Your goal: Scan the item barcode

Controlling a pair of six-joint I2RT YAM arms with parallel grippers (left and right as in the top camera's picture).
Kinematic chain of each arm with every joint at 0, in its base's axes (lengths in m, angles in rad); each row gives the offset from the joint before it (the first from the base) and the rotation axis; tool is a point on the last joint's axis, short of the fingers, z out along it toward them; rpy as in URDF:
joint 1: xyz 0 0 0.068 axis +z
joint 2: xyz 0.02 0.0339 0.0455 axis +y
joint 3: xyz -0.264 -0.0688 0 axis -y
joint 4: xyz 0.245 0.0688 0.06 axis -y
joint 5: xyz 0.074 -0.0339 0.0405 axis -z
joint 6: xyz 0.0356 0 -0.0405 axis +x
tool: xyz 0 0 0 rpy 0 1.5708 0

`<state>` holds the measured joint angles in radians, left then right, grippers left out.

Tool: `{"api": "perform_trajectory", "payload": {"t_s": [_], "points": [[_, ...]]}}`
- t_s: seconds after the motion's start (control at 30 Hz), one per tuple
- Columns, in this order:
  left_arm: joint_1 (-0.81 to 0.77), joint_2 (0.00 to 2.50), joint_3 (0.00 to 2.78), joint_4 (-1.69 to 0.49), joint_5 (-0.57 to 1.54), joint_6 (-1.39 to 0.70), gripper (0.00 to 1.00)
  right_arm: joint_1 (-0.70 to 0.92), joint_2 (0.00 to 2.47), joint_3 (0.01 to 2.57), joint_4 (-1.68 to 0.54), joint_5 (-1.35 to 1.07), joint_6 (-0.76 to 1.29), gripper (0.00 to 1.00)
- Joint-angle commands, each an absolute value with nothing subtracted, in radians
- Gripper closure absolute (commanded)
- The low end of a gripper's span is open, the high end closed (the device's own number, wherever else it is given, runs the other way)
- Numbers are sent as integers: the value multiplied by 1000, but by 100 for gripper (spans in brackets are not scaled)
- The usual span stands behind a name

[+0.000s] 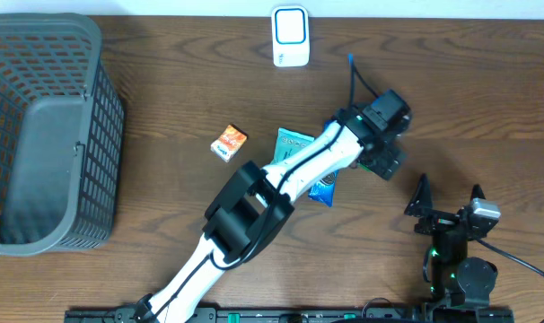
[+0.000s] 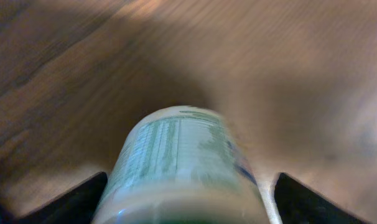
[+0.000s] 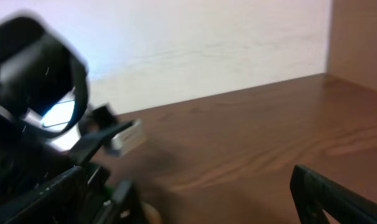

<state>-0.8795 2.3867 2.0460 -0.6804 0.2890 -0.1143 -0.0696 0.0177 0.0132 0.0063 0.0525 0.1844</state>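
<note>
A white bottle (image 2: 179,162) with a green printed label fills the left wrist view, standing between the two dark fingers. My left gripper (image 2: 185,208) is open around it, and a strip of table shows between the bottle and the right finger (image 2: 300,202). In the overhead view the left gripper (image 1: 386,160) is right of centre and covers most of the bottle. A white scanner (image 1: 290,37) stands at the table's far edge. My right gripper (image 1: 448,199) is open and holds nothing, near the front right; in its wrist view the right gripper (image 3: 226,208) faces the left arm.
A grey mesh basket (image 1: 48,135) takes up the far left. A small orange box (image 1: 228,143), a teal packet (image 1: 294,142) and a blue packet (image 1: 324,189) lie mid-table, partly under the left arm (image 1: 281,179). A pale wall (image 3: 195,37) rises behind the table.
</note>
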Motion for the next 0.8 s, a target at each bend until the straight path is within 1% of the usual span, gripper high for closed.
{"api": "perform_trajectory", "payload": {"t_s": [0.0,0.03,0.13,0.2,0.33,0.4,0.5,0.6,0.67,0.77], "points": [[-883,2264,2056,-684,302,-83,6,-65,16,85,-21,-13,163,1],[-882,2242,2056,-684,302,-82,1,-65,16,118,-54,-14,163,1],[-876,2167,2056,-684,299,-82,2,-65,20,240,-219,-9,163,1],[-873,2114,2056,-689,260,-82,2,-65,33,329,-348,-5,174,1],[-863,1980,2056,-722,37,-82,2,-65,117,517,-602,-39,213,1],[-854,1916,2056,-739,-41,-83,2,-65,170,608,-704,-173,213,1],[-827,1806,2056,-775,-121,-82,2,-65,213,684,-740,-365,211,1],[-781,1689,2056,-806,-199,-82,2,-65,216,693,-723,-387,230,1],[-731,1594,2056,-815,-235,-82,2,-65,230,689,-667,-387,273,1],[-665,1475,2056,-802,-249,-44,2,-65,290,691,-635,-343,302,1]]}}
